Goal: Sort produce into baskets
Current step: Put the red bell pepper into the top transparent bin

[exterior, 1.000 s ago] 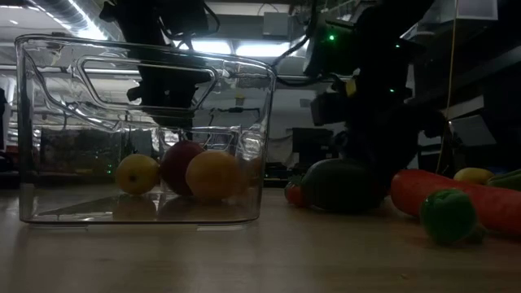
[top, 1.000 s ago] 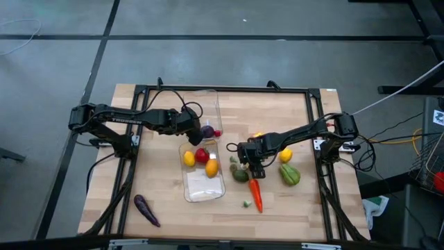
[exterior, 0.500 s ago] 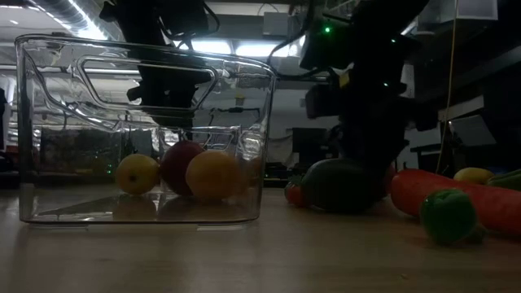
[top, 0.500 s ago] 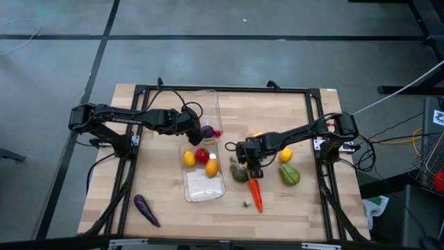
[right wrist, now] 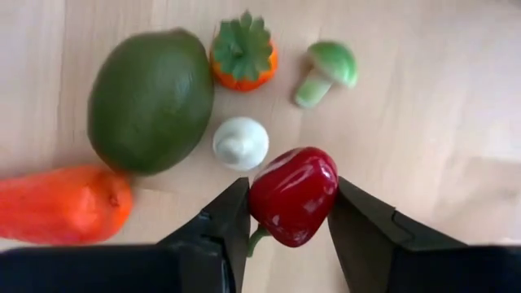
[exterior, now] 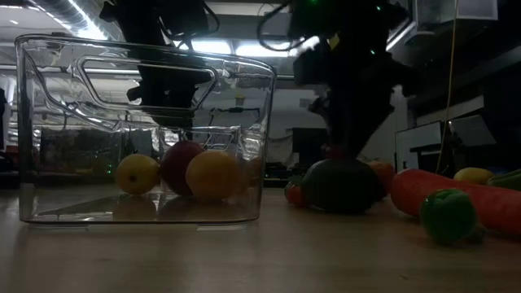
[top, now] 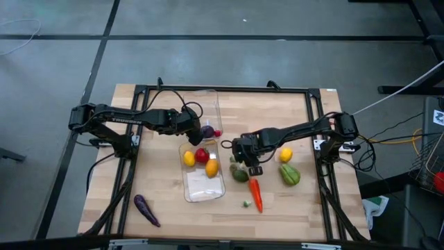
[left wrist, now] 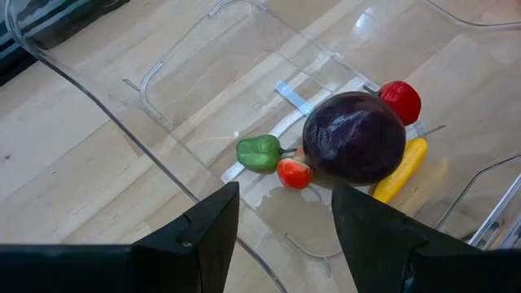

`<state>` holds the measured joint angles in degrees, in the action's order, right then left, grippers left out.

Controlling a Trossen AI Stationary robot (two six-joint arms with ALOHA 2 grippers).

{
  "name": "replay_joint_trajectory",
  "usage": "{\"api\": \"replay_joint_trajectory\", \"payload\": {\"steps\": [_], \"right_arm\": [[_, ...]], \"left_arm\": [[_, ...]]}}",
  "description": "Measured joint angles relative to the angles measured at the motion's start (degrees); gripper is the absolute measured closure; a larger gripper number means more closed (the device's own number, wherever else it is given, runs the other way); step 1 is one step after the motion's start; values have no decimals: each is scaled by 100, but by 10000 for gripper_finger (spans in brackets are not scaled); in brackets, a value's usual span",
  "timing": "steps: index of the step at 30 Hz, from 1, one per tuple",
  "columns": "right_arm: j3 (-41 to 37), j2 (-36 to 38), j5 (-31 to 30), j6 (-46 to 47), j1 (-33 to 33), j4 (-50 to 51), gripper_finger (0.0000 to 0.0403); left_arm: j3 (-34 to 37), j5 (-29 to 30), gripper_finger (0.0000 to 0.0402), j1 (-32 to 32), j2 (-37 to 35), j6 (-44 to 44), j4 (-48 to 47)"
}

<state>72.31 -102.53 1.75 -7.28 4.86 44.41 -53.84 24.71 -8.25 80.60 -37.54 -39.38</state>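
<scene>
Your right end effector [top: 240,148] sits just right of the nearer clear bin [top: 204,171], which holds a yellow lemon [top: 189,158]; your left end effector [top: 197,130] hangs over the farther bin [top: 206,107]. Seen from the right wrist, its fingers clamp a red pepper [right wrist: 292,194] above the surface, near an avocado [right wrist: 151,99]. Seen from the left wrist, open fingers hover over a purple onion [left wrist: 353,136].

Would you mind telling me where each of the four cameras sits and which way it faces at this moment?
High view: above the table, looking straight down; both arms show, with the right gripper near the avocado.
Low view: at table-top height, looking level past the near basket into the room; arms come in from above.
Left wrist view: over the far basket, past the left gripper.
Right wrist view: looking at the tabletop, its fingers clamping a red pepper.
Shared: the avocado appears in the high, low and right wrist views.
</scene>
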Motion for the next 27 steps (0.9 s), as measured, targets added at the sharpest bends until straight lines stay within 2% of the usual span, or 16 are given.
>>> {"api": "replay_joint_trajectory", "payload": {"steps": [6,14,21,27], "right_arm": [[512,1,-380,-493,-2,95,255],[987,3,-1577,-1367,-66,-682,255],[971,3,-1433,-1566,-529,-2121,255],[965,3,-859,-1498,-885,-2540,255]], "left_arm": [[0,0,208,2,0,20,0],[0,-1,208,1,0,17,0],[0,0,208,0,0,17,-2],[0,0,208,2,0,15,-2]]}}
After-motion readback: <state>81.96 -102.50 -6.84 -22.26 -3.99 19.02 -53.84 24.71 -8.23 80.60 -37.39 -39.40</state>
